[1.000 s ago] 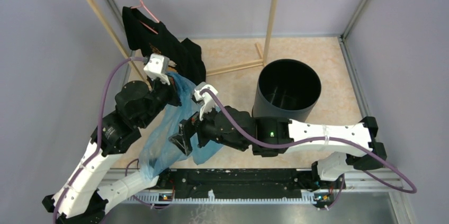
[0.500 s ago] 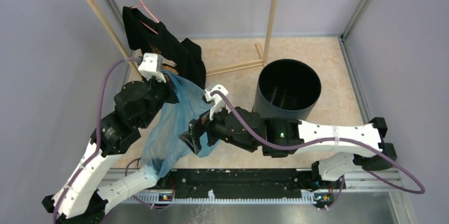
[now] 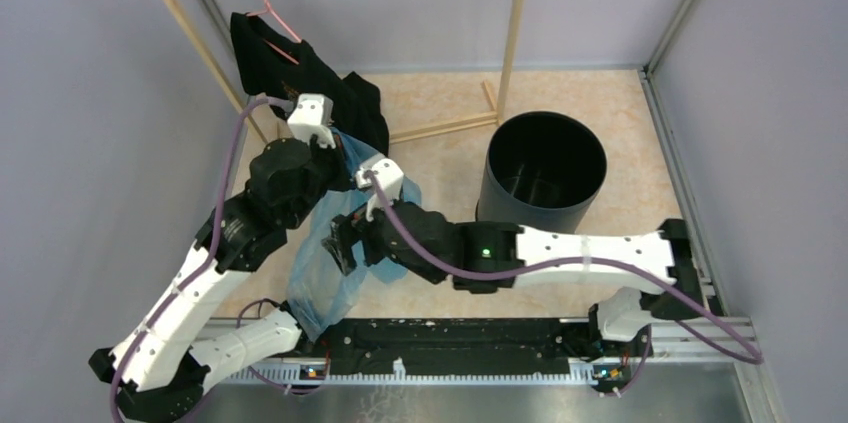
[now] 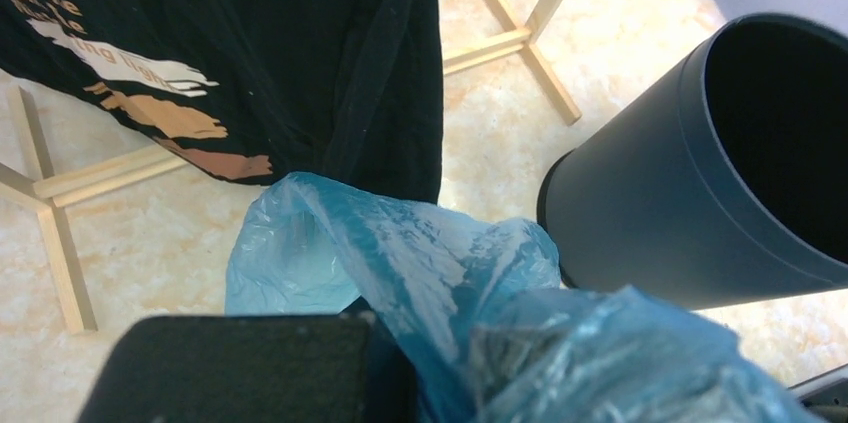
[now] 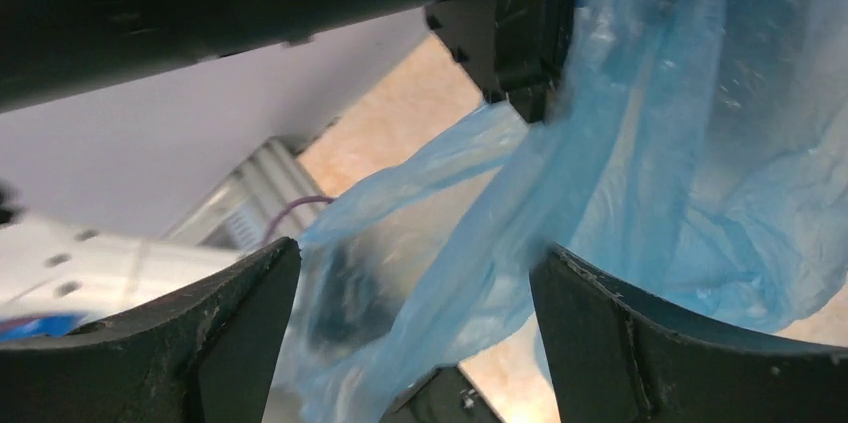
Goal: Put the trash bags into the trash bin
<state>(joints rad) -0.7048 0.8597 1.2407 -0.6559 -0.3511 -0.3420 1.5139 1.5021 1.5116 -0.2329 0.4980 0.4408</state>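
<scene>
Left gripper (image 3: 336, 149) is pinching the trash bag (image 3: 315, 278); right gripper (image 5: 415, 261) is hanging spread around it. Squeeze one side, then swing three o'clock to the trash bin (image 3: 525, 209).

In the left wrist view we see the trash bag (image 4: 430, 263) bunched in the foreground, its crinkled blue film pinched in the closed left gripper (image 4: 400, 373) at the bottom edge. Behind it we note the black shirt (image 4: 300, 53) with a pale print, hanging in front of the wooden rack feet (image 4: 520, 38). The trash bin (image 4: 680, 193) stands upright at right on the beige tabletop (image 4: 150, 243), near the bag
</scene>
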